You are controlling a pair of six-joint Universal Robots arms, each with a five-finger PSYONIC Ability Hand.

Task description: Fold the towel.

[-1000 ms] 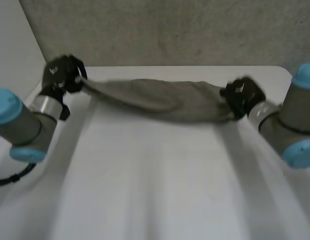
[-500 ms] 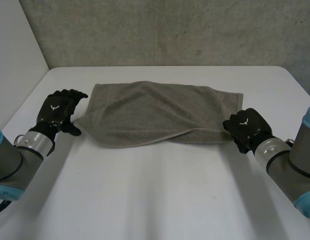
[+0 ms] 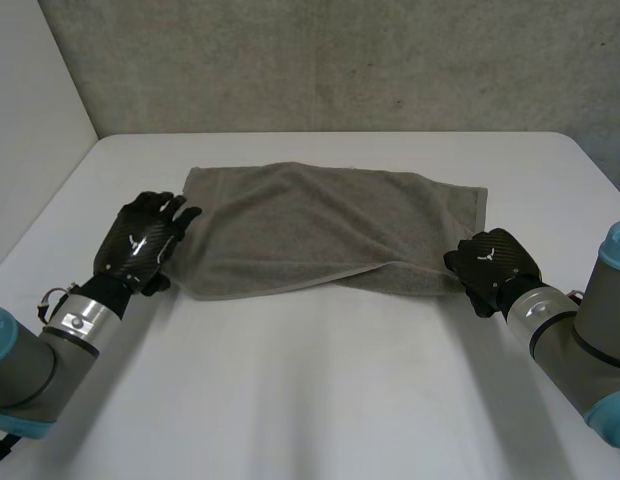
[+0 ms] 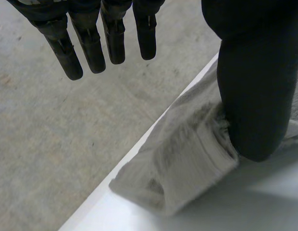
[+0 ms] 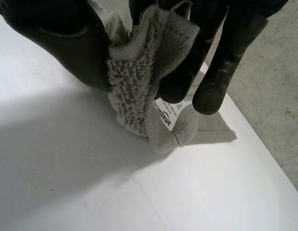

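The grey towel (image 3: 320, 225) lies across the far half of the white table (image 3: 310, 400), doubled over with a loose front flap. My left hand (image 3: 145, 245) rests at its near left corner. Its fingers (image 4: 91, 43) are straight and spread, and only the thumb (image 4: 254, 86) touches the towel's bunched corner (image 4: 187, 159), so it is open. My right hand (image 3: 490, 265) is at the near right corner. There it is shut on the towel (image 5: 144, 82), pinching a wad of cloth with a white label (image 5: 163, 113) between thumb and fingers.
A grey concrete surface (image 3: 340, 60) runs beyond the table's far edge and a pale wall (image 3: 30, 120) stands at the left. The table's far edge is close to the towel's far left corner. Bare table stretches in front of the towel.
The towel, held stretched in the air between both hands, has come down onto the table. My left hand has let go, opened and drawn nearer; my right hand keeps its grip.
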